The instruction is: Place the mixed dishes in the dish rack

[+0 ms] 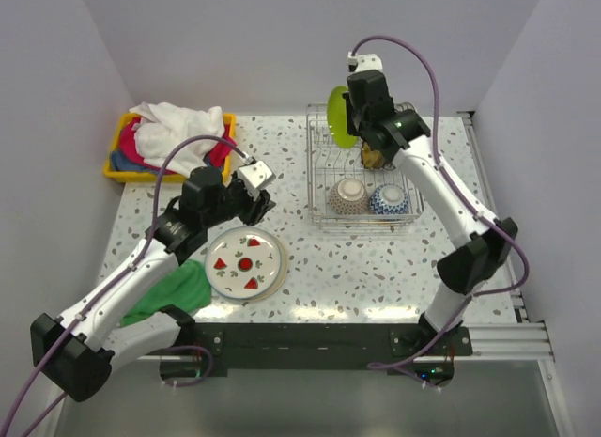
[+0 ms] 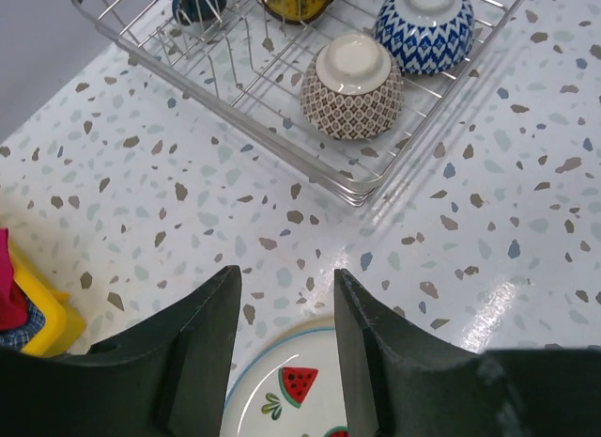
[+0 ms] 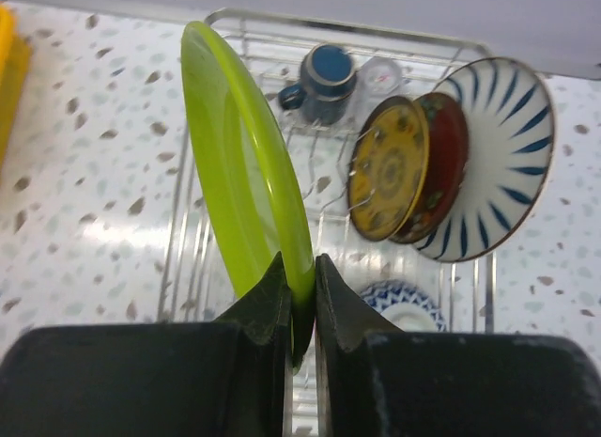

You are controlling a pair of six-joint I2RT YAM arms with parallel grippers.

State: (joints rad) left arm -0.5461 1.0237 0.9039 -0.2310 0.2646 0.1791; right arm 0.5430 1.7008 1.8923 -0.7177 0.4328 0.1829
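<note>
Plate with watermelon print (image 1: pixel 246 261) flat on bench (image 1: pixel 329 277), near left; green cloth (image 1: pixel 174 291) just beside its left edge. Left jaws spread, empty, above that plate's far rim. Dish rack (image 1: pixel 319 179) centre-right, with two upturned bowls at its near end: brown-patterned bowl (image 1: pixel 348 195) left, blue-white bowl (image 1: pixel 388 199) right. Right jaws pinch lime plate (image 3: pixel 244 155) on edge over the rack's left side. Yellow plate (image 3: pixel 387 169), red plate (image 3: pixel 449 155) and striped plate (image 3: pixel 502 146) stand slotted on the right. Mug (image 3: pixel 324 75) and glass (image 3: pixel 380 75) at far end.
</note>
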